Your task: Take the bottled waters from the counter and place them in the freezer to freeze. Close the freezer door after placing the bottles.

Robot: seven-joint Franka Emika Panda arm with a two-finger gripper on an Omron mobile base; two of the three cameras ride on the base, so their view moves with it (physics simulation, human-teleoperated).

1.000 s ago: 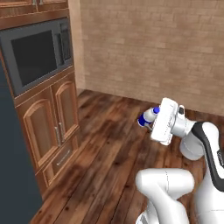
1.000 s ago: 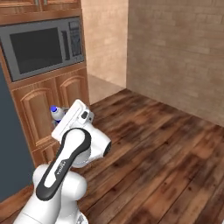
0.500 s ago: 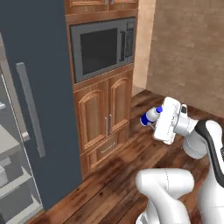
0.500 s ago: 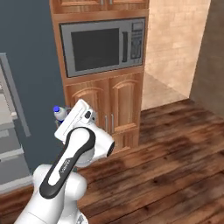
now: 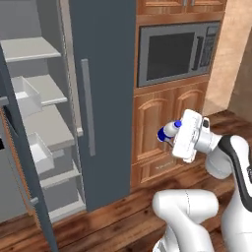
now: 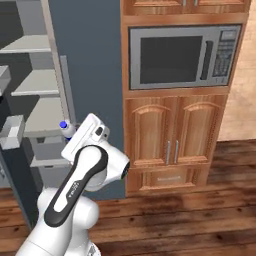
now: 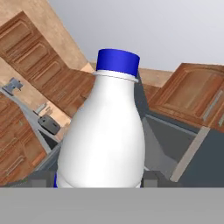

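Observation:
My gripper [image 5: 174,133] is shut on a bottled water [image 5: 168,131], a white bottle with a blue cap, held at chest height and pointing left. From the right base the bottled water [image 6: 67,129] sticks out of the gripper [image 6: 72,132] toward the freezer [image 6: 87,60]. In the hand view the bottled water [image 7: 105,135] stands between the dark fingertips [image 7: 43,178]. The freezer [image 5: 103,74] is a tall slate-grey unit. Its left compartment stands open with grey shelves [image 5: 47,125]. The freezer door [image 5: 19,167] swings out at the far left, with white bins [image 5: 40,152] on its inner face. The counter is out of view.
A built-in microwave [image 5: 177,51] sits in brown wooden cabinets [image 5: 157,115] right of the freezer, higher in view than the gripper. The closed slate panel carries a long grey bar handle [image 5: 87,113]. Wooden floor [image 6: 200,210] spreads below, and a tan wall [image 5: 231,54] stands at the right.
The whole picture has swung: the base turned, so the open freezer and its shelves came into view at the left. The bottle stays in the gripper, held the same way.

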